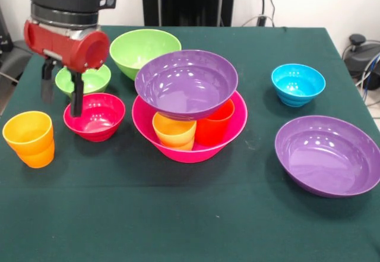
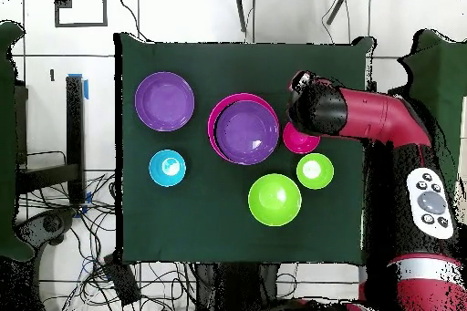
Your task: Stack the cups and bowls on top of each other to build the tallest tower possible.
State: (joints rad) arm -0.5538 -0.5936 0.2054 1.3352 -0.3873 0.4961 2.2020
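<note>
Gripper (image 1: 60,90): fingers spread apart, empty, hanging above the red bowl (image 1: 94,116) rim and small light-green bowl (image 1: 83,79). Tower (image 1: 187,104): hot-pink bowl (image 1: 190,146) holding two cups, purple bowl (image 1: 186,84) on top, just beside the gripper.

Lone purple bowl (image 1: 328,153) clipped by front view's right edge. Orange cup (image 1: 174,131) and red-orange cup (image 1: 215,122) half hidden under stacked purple bowl (image 1: 186,82). Overhead, purple bowl covers stacked cups.

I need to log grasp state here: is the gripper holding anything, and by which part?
Nothing is held. The gripper hangs open over the table, one finger beside the red bowl's rim, the other clear of it.
</note>
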